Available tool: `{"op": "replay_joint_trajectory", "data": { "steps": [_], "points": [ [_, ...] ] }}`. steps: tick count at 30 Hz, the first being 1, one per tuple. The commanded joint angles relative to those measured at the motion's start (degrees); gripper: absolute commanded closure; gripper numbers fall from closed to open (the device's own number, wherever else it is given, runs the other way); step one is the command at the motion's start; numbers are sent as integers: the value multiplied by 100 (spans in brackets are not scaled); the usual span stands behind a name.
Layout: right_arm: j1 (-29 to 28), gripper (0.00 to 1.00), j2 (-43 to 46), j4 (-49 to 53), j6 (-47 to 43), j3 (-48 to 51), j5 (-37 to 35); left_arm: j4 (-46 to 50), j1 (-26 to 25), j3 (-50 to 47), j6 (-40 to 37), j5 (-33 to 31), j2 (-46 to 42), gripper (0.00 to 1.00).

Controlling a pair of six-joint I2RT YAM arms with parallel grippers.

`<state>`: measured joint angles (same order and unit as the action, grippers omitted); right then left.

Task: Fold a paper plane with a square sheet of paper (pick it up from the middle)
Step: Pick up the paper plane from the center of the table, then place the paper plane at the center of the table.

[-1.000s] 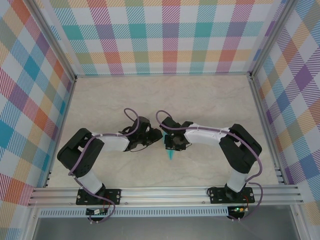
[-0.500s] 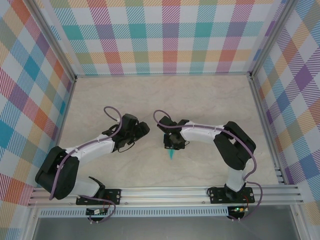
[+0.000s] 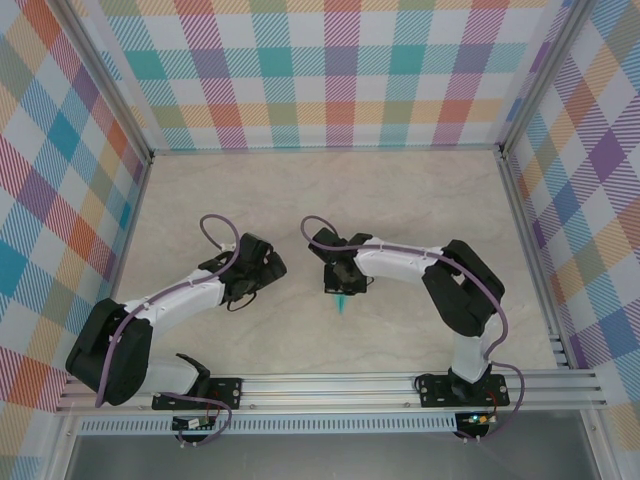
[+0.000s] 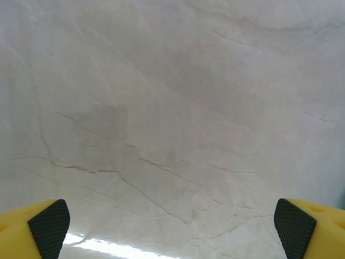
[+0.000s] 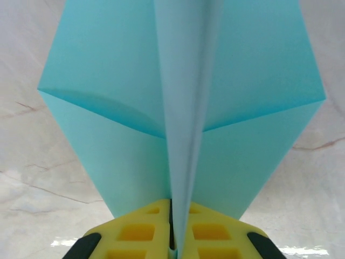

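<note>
Right end effector (image 5: 173, 240) pinches the paper plane (image 5: 178, 108) by its centre fold; left end effector (image 4: 171, 229) is spread wide, empty. The narrow grip may let the plane slip.

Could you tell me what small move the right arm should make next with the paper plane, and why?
Probably lower the paper plane onto the table and open the right pincer. That pincer is shut on the plane's centre fold, the wings look finished, and the left pincer stands open, apart from it.
</note>
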<state>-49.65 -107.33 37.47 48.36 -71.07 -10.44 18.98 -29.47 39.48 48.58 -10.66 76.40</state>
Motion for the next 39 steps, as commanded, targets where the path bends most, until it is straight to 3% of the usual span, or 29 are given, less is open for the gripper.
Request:
{"op": "replay_joint_trajectory", "data": {
  "steps": [1, 20, 39],
  "points": [
    [150, 90, -9, 308, -365, -603, -283, 490, 203, 130, -118, -236, -173, 0],
    [1244, 90, -1918, 877, -1804, -3166, 5, 637, 469, -27, -401, 13, -445, 0],
    [1317, 86, -2596, 1014, -1702, -3315, 178, 545, 469, 69, -500, 213, -196, 0]
  ]
}}
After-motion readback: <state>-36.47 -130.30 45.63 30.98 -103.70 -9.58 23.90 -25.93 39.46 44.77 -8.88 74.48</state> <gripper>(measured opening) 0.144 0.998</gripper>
